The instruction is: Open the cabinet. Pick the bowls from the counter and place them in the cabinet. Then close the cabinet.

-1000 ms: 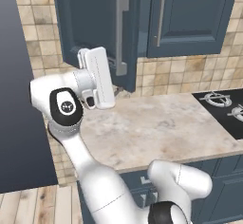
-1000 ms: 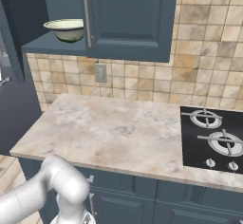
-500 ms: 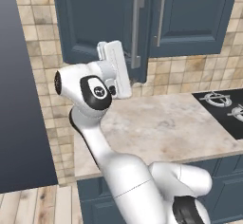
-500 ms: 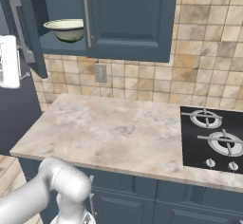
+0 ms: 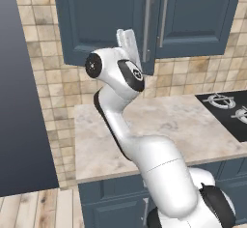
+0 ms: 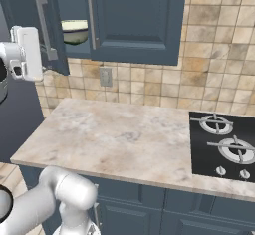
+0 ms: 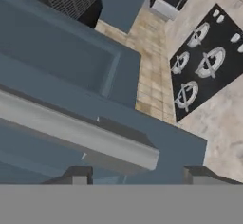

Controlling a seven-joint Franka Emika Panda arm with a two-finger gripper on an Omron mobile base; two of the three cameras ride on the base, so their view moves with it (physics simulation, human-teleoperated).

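The counter (image 6: 114, 134) lay bare of bowls in front of the base, so the carrying part of the task looked finished to me. A second before, the arm was already raised at the open door; within that second it moved right, and the gripper (image 7: 137, 175) now stood at the long silver handle (image 6: 42, 27) of the cabinet's left door (image 5: 101, 19). In the hand view the bar lay across the picture just above the two dark tips, which stood apart on either side. The claw had been wide open and was narrowing in this last second, but I could not tell whether it already pressed on the bar. The door itself had changed too: earlier it was swung out wide, and now it hung half turned back toward the cabinet (image 6: 134, 15), covering part of the opening. Behind its edge the pale cream-green bowl (image 6: 74, 31) sat on the shelf inside; the mustard one, I judged, stood behind the door leaf. This meant the last step, closing the cabinet, was under way. Farther right, the black stovetop (image 6: 224, 144) played no part.
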